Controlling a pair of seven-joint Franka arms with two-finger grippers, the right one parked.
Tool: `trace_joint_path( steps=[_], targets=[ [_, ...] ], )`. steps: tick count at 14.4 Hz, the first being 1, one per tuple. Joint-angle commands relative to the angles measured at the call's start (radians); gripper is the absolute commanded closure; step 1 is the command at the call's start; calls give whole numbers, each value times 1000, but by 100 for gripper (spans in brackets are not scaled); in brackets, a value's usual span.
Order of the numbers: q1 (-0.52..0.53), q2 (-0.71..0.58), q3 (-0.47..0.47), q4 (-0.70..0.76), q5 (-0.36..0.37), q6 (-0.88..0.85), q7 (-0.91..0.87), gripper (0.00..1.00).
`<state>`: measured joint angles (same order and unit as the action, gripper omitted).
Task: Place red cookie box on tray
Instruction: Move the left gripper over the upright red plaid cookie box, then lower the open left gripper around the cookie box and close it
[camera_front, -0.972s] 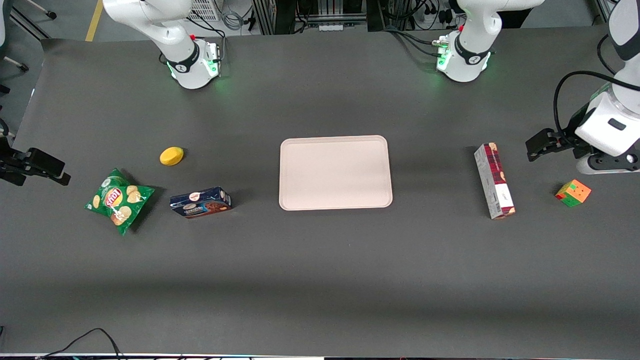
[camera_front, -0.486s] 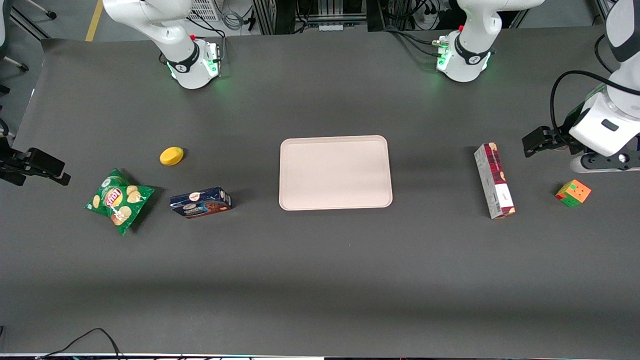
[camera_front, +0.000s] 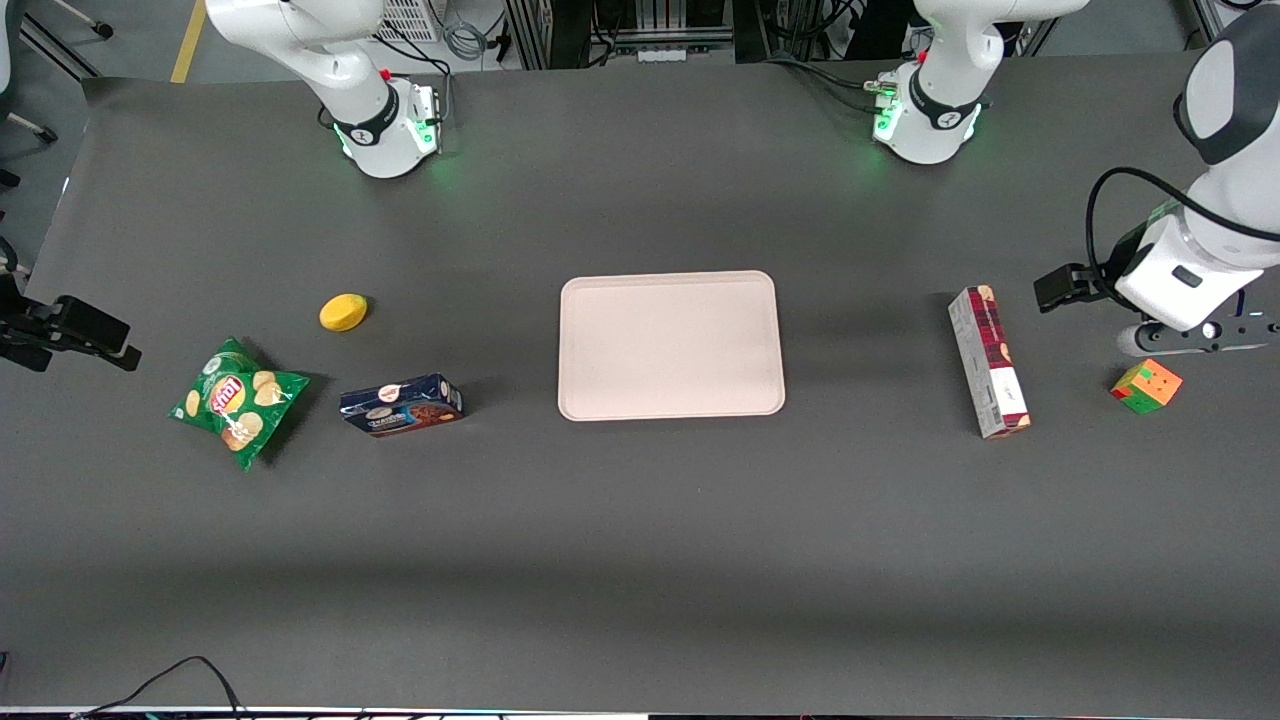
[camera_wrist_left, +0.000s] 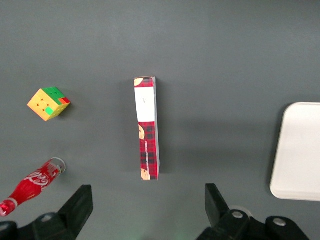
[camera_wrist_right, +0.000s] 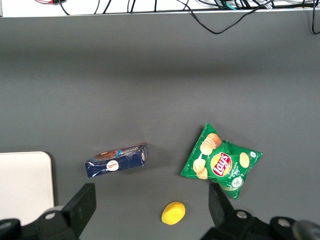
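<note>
The red cookie box (camera_front: 988, 362) lies flat on the dark table, one narrow end pointing at the front camera, between the tray and a colour cube. In the left wrist view the red cookie box (camera_wrist_left: 148, 135) shows its plaid face, just ahead of the gap between my fingers. My gripper (camera_front: 1062, 286) hangs above the table beside the box's farther end, toward the working arm's end, apart from it. The gripper (camera_wrist_left: 148, 192) is open and holds nothing. The pale beige tray (camera_front: 670, 345) sits at mid-table with nothing on it; its edge (camera_wrist_left: 300, 150) shows in the wrist view.
A colour cube (camera_front: 1146, 386) sits near the box toward the working arm's end. A red cola bottle (camera_wrist_left: 30, 182) lies near the cube (camera_wrist_left: 48, 103). Toward the parked arm's end are a dark blue cookie box (camera_front: 401, 404), a green chips bag (camera_front: 237, 400) and a yellow lemon (camera_front: 343, 311).
My arm has swung a little closer to the red cookie box and slightly farther from the front camera. The objects on the table have not moved.
</note>
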<state>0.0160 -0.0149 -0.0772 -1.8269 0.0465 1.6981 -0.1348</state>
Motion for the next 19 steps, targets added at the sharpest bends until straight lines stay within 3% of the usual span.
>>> trace_joint_path(
  steps=[1, 11, 19],
  targets=[
    [2, -138, 17, -292, 13, 223, 1, 0],
    [4, -125, 46, -664, 26, 675, 9, 0],
    [13, 48, 86, -678, 26, 796, 35, 0]
  ],
)
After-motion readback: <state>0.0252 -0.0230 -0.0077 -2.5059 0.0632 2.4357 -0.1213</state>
